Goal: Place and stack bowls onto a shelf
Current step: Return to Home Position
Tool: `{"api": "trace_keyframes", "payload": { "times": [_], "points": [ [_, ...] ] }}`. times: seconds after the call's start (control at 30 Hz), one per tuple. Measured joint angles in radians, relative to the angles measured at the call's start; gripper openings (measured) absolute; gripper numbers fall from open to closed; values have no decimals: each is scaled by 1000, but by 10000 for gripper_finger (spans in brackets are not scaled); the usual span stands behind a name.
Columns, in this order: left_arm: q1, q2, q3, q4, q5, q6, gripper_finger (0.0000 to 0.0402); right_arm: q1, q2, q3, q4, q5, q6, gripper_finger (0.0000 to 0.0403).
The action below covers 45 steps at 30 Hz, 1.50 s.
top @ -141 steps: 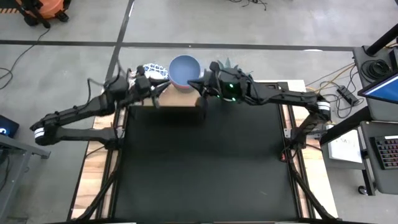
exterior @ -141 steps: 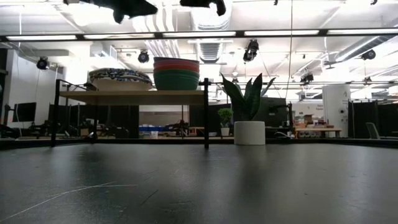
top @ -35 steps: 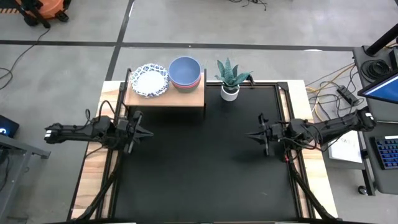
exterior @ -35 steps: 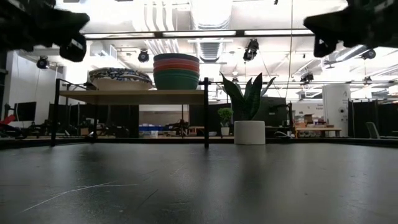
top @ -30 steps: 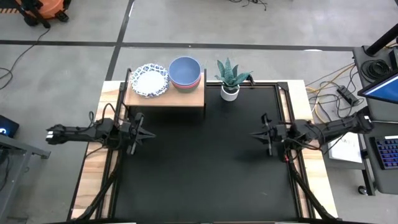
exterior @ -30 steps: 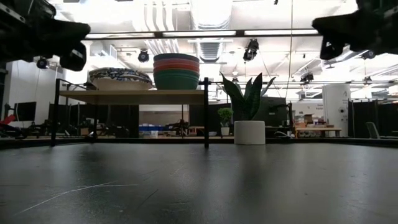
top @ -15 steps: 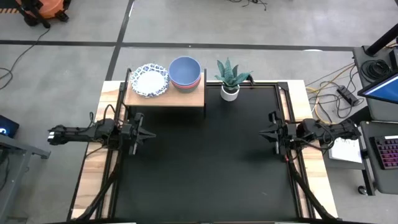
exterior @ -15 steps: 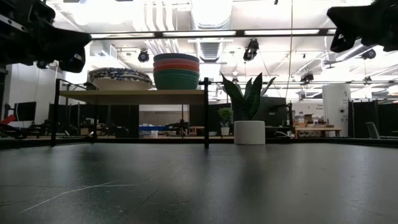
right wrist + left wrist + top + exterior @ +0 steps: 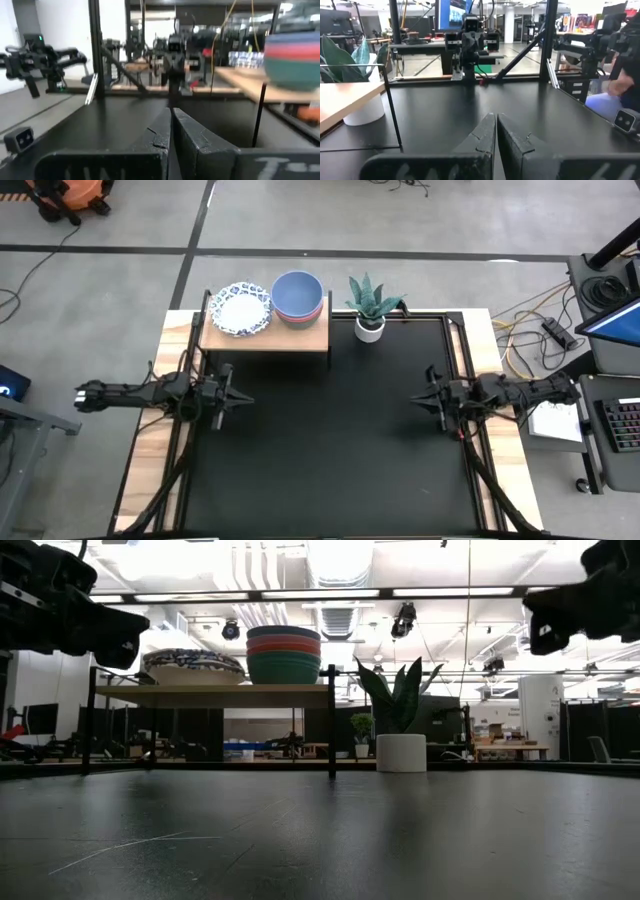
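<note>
Drawn back from over the shelf [image 9: 290,338] since seconds ago, out to the side edges of the table [image 9: 330,450]: both arms. Stacked on it at the far edge: white patterned bowls [image 9: 240,309] beside plain bowls [image 9: 298,293], grey-blue on top (red, green lower, by the low view). Clenched on nothing: left gripper [image 9: 238,397] at the left edge, right gripper [image 9: 416,400] opposite. Just beside the shelf, a potted plant [image 9: 370,310].

high: straight down, whole table [image 9: 330,430] | low: table-level, facing shelf [image 9: 225,695], shared with high | wrists: face each other across table
</note>
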Motion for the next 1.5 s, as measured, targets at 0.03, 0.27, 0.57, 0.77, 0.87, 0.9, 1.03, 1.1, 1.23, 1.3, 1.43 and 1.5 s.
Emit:
{"api": "trace_keyframes", "payload": {
  "times": [0.03,0.27,0.57,0.77,0.87,0.9,1.03,1.1,1.23,1.3,1.43,1.5],
  "points": [
    [0,2,0,1,0,0,0,0,4,0,-14,0,6,9],
    [0,14,0,1,0,0,0,0,11,0,-64,0,19,9],
    [0,20,1,1,1,0,0,0,11,0,-67,0,18,9],
    [0,20,1,2,1,0,0,0,11,0,-67,0,18,9],
    [0,20,1,2,1,0,0,0,11,0,-67,0,18,9],
    [0,21,1,2,1,0,0,0,11,0,-67,0,18,9],
    [0,27,1,2,1,0,0,0,11,0,-67,0,18,9],
    [0,29,1,2,1,0,0,0,11,0,-67,1,18,9],
    [0,31,1,2,1,0,0,0,11,0,-67,1,18,9],
    [0,31,1,2,2,0,0,0,11,0,-67,1,18,9],
    [0,31,1,2,2,0,0,0,11,0,-67,1,18,9],
    [0,31,1,2,2,0,0,0,11,0,-67,1,18,9]
  ]
}}
